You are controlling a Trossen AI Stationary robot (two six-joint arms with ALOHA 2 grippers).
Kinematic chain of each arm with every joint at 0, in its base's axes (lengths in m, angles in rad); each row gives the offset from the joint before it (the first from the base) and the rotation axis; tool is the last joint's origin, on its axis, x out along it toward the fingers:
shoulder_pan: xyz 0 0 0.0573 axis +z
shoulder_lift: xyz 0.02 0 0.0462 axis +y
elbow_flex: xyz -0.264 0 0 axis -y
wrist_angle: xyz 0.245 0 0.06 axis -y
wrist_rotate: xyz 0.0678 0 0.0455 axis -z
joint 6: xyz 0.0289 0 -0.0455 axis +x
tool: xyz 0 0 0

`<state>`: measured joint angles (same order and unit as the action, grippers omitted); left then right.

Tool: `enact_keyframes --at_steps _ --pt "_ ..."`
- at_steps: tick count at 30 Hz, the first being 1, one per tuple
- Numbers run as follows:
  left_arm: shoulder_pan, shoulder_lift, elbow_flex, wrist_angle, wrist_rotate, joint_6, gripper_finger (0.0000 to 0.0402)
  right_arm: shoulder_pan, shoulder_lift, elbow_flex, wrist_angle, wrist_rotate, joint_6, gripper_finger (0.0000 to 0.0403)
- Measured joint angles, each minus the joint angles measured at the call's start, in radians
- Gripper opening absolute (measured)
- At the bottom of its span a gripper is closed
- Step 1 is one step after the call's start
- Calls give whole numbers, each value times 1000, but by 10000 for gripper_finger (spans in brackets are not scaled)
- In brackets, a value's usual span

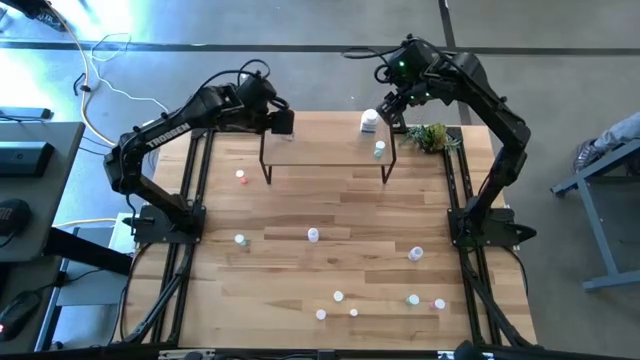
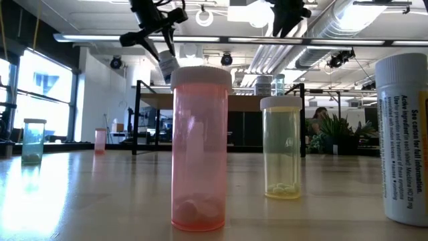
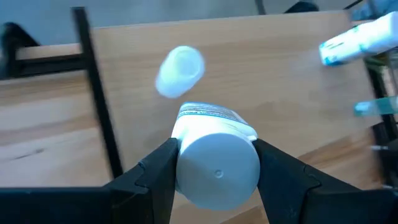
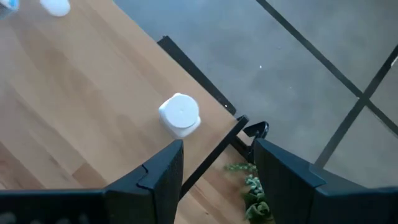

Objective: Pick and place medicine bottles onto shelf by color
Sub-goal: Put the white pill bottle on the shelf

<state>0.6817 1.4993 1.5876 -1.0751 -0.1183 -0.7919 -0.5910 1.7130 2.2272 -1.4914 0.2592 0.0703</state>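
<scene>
Left tool (image 3: 216, 171): clenched on a white-capped bottle (image 3: 215, 155), one dark finger on each side of it; it hangs over the left end of the shelf (image 1: 325, 143).
Bottle in the left tool: white cap toward the wrist camera, label end pointing down at the shelf board.
Right tool (image 4: 214, 163): released, fingers apart with nothing between them; it hovers over the right end of the shelf.
Upright white bottle (image 4: 180, 114): stands on the shelf near its right back corner, just below the right tool; also seen from above (image 1: 369, 121).
Blurred white bottle (image 3: 179, 71): on the shelf board below the left tool; whether it stands or lies cannot be told.
Shelf: light-wood board on thin black legs, at the far side of the table (image 1: 300, 210).
White-capped green bottle (image 1: 379, 150): on the shelf near its right front corner.
Plant sprig (image 1: 432, 136): on the table just right of the shelf.
Loose bottles: scattered on the table in front of the shelf, well apart from it; among them a pink vial (image 2: 198, 148) and a yellow vial (image 2: 282, 147) standing close to the low camera.
Labelled white bottle (image 2: 404, 137): also in front of the shelf, right of the yellow vial in the low view.
</scene>
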Motion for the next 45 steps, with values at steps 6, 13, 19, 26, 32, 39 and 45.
enact_keyframes --at_steps 6,13,19,26,32,39,45 --pt "-6 3 1 -89 -32 -40 170 -18 0 0 0 0 -1 188" --pt "-40 41 1 -85 -28 -43 170 -18 0 0 0 0 -1 188" --pt "-55 92 1 -79 -25 -43 170 -18 0 0 0 0 -1 188" --pt "-54 96 3 -75 -27 -35 171 -18 0 0 -1 -1 -1 188" --pt "-53 96 2 -77 -18 -39 190 -18 0 0 -1 -1 0 188" --pt "-53 98 1 -73 -14 -26 218 -18 0 0 -1 -1 0 188" --pt "-52 100 0 -59 -14 -24 232 -18 0 0 -1 -1 5 188"
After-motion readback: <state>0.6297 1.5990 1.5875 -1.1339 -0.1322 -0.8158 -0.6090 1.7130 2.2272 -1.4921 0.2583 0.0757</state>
